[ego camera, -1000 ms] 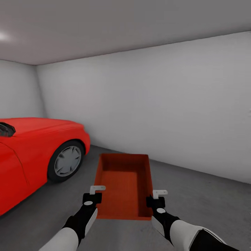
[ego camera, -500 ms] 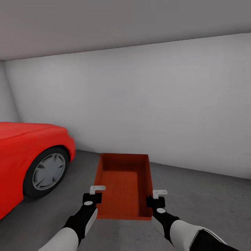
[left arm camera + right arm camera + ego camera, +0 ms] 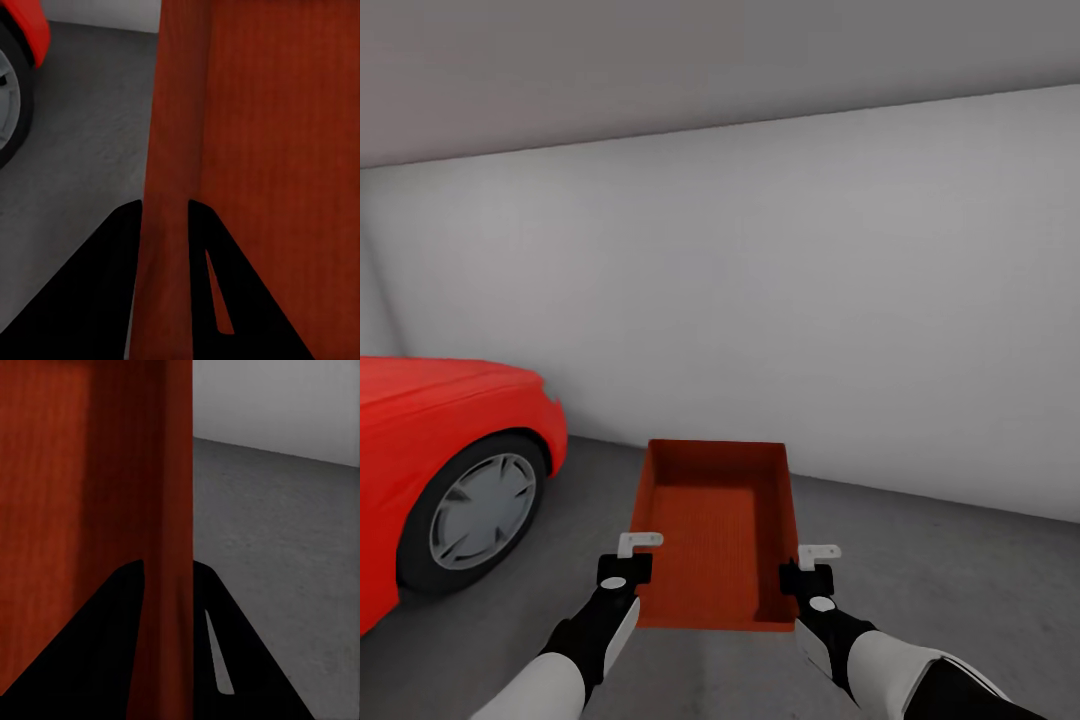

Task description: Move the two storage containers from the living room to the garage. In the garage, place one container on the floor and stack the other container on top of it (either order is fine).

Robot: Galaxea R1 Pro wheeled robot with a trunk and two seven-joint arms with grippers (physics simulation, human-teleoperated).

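I hold one orange-red storage container (image 3: 718, 525) level in front of me, above the dark grey concrete floor (image 3: 950, 590) of the garage. My left gripper (image 3: 638, 560) is shut on its left wall, my right gripper (image 3: 800, 565) on its right wall. In the left wrist view the container wall (image 3: 169, 180) runs between the black fingers (image 3: 112, 255). Black fingers (image 3: 120, 607) clamp the container wall (image 3: 176, 510) in the right wrist view too. The box is empty inside.
A red car (image 3: 440, 450) stands at the left, its front wheel (image 3: 475, 510) near my left arm. A plain pale grey wall (image 3: 810, 300) closes the room ahead. Bare floor stretches to the right of the container.
The view has swung to the right: the car has slid toward the left edge and the room's corner has nearly left the picture. Container and grippers hold the same pose.
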